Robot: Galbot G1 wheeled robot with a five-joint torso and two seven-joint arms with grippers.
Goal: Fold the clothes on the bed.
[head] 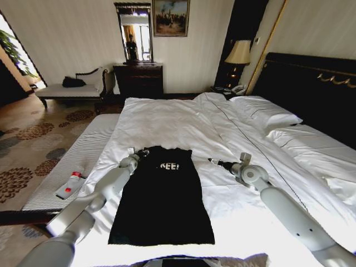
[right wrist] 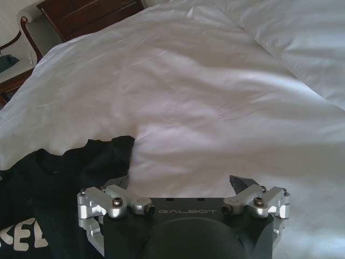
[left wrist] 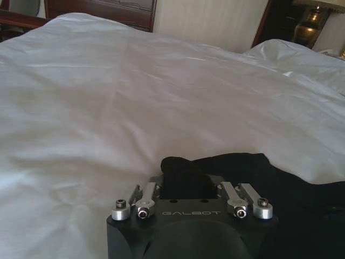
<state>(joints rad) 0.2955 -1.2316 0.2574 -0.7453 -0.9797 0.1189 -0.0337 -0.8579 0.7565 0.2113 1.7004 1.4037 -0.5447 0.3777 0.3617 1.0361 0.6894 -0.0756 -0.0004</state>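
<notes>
Left pincer (head: 140, 152) is half open, closing on the shoulder of the black short-sleeved cotton T-shirt (head: 163, 197), which lies on the large white-sheeted bed (head: 183, 119) near its foot. Right pincer (head: 214, 162) rests spread just beside the shirt's other shoulder, gripping nothing. Sleeves appear tucked in; the lengthwise fold remains undone. White duvet (left wrist: 135, 97) beyond lies unobstructed; striped bench (head: 83, 153) stands alongside.

The white lettering (head: 169, 166) beside the left gripper (head: 140, 152) loses its first letters under a fold of the T-shirt (head: 161, 200). In the right wrist view the right gripper (right wrist: 180, 186) has its fingertips plainly visible above its own housing.
</notes>
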